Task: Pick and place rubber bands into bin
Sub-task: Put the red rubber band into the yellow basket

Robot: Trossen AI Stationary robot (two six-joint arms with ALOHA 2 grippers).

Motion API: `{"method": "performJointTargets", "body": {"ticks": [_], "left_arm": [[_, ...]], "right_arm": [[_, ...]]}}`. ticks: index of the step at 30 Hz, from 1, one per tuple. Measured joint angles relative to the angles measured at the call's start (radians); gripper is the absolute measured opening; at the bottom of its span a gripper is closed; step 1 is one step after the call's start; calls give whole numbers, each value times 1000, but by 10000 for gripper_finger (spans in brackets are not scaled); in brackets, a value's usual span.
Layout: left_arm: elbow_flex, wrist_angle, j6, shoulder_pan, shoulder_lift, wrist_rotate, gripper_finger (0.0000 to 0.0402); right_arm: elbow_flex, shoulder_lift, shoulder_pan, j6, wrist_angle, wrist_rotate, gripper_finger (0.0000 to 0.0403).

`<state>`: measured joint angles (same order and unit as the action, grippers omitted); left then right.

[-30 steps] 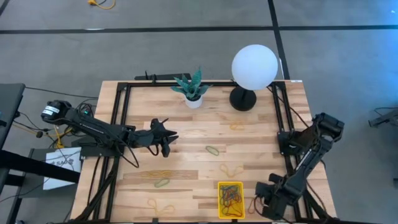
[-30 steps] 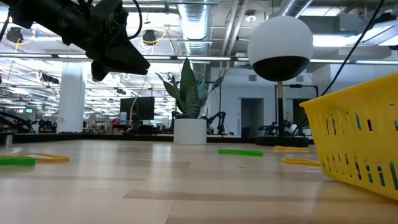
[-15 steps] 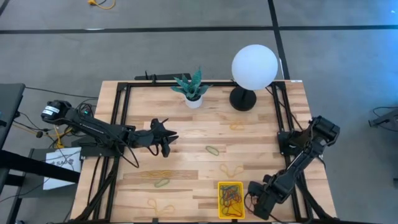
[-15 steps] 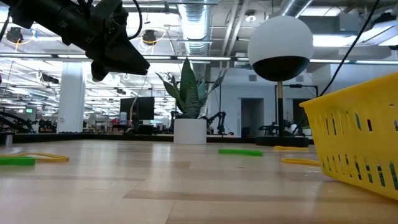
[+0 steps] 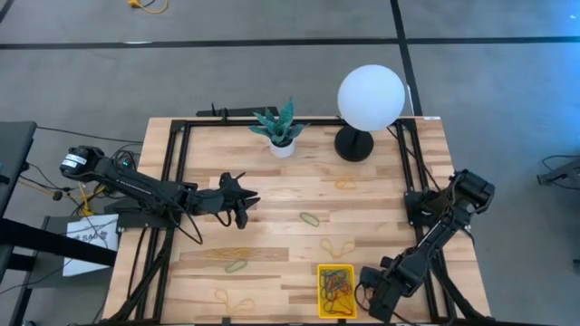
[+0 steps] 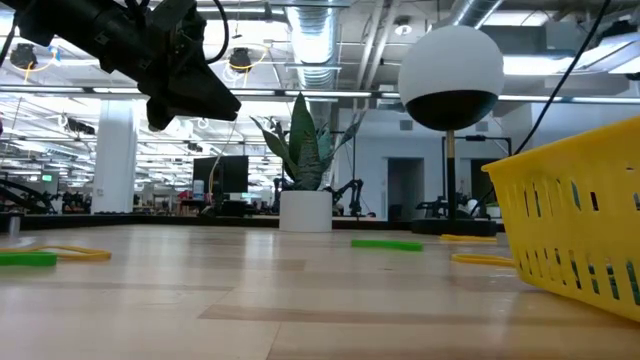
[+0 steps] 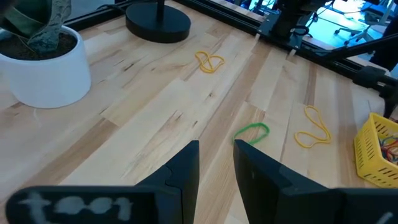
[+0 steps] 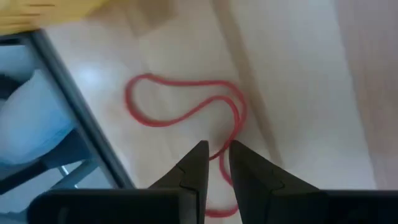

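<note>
The yellow bin (image 5: 335, 290) stands at the table's near edge with several rubber bands in it. Just right of it my right gripper (image 5: 368, 292) points down over a red rubber band (image 8: 186, 109) that lies slack and flat on the wood. Its fingers stand narrowly open (image 8: 216, 150) on either side of one strand. Whether they touch it, I cannot tell. My left gripper (image 5: 243, 201) hangs above the table's left middle, fingers a little apart (image 7: 216, 146) with nothing between them. Loose bands lie about: a green one (image 5: 310, 218) and yellow ones (image 5: 337, 246).
A white plant pot (image 5: 282, 145) and a globe lamp (image 5: 370, 98) stand at the far edge. More bands lie near the front left (image 5: 234, 260) and by the lamp (image 5: 344, 185). A black frame (image 5: 172, 181) runs along the table's sides.
My right gripper has gone toward the table's left along the near edge, closer to the bin, and has come down a little. Most of that move came early in the second.
</note>
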<state>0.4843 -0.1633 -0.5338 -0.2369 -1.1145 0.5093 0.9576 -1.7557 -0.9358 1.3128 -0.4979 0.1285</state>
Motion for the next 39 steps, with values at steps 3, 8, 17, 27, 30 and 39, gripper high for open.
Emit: {"method": "performJointTargets", "body": {"ticks": [3,8,17,27,30,39], "left_arm": [[0,0,1,0,0,0,88],[0,0,1,0,0,0,88],[0,0,6,0,0,0,88],[0,0,11,0,0,1,88],[0,0,10,0,0,1,88],[0,-1,11,0,0,2,88]], "right_arm": [[0,-6,1,-29,9,0,51],[1,-15,2,-88,2,2,7],[30,73,-28,-327,43,-97,2],[115,248,-116,-664,39,-681,1],[115,224,-78,-667,44,-804,1],[115,59,83,-659,117,-603,1]]}}
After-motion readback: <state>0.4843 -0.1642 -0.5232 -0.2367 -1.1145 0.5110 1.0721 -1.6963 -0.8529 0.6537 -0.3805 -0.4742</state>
